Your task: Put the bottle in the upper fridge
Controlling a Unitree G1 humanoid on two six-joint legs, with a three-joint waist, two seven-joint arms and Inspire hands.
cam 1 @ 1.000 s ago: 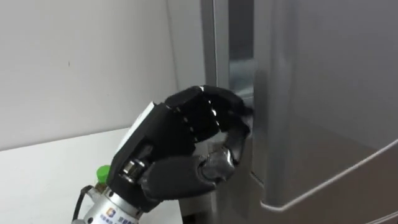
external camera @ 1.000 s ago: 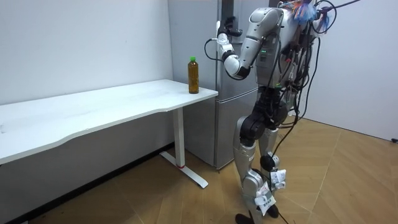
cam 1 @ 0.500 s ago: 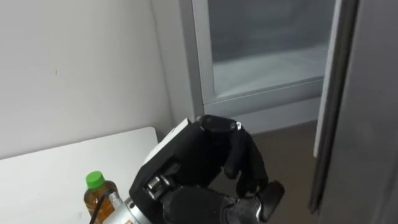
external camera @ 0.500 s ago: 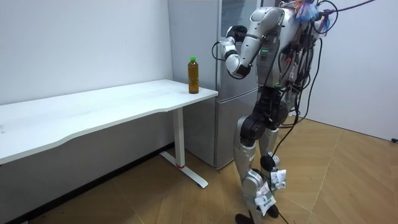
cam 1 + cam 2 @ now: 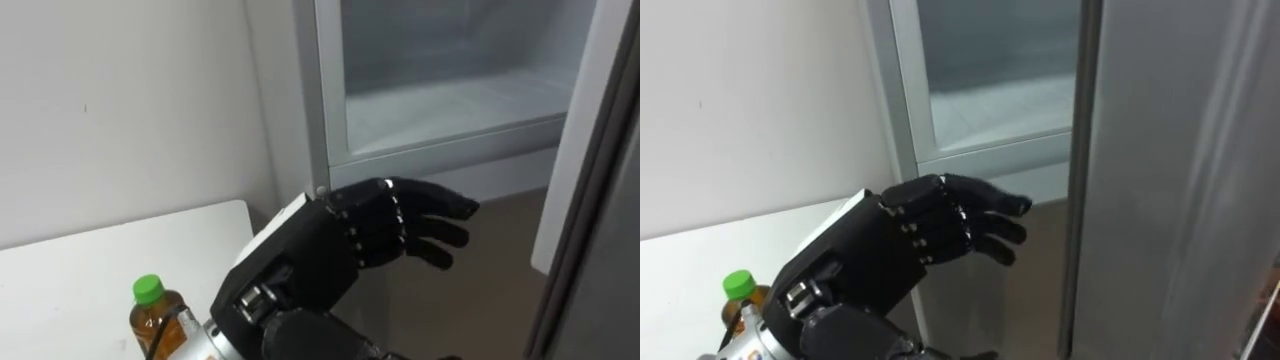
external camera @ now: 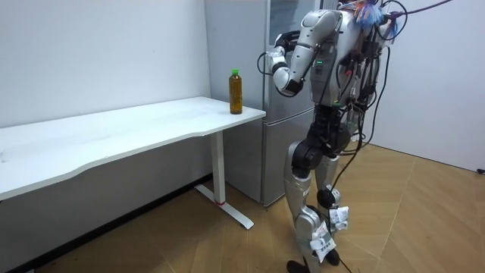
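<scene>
**So: upper fridge open, bottle on the worktop**

Ahead of me the upper fridge (image 5: 322, 110) stands with its door (image 5: 600, 200) swung open to my right. Through the opening I can see one pale shelf (image 5: 450, 100) inside the compartment.

My left hand (image 5: 320, 255) hangs in front of that opening, below its lower frame. It is spread open, with the fingers (image 5: 425, 215) stretched towards the door and nothing in its grasp.

The bottle (image 5: 155, 318) stands upright on the white worktop (image 5: 80, 275) to my left, behind my wrist and apart from the hand. It is one bottle with a green cap (image 5: 148, 290) and brown liquid inside. In the room view it stands at the worktop's corner nearest the fridge, away from the wall.

By count there is one bottle, one fridge, one worktop and one hand in front of me. I stand upright on the wooden floor (image 6: 394, 220), facing the fridge, with the worktop's end beside me.
</scene>
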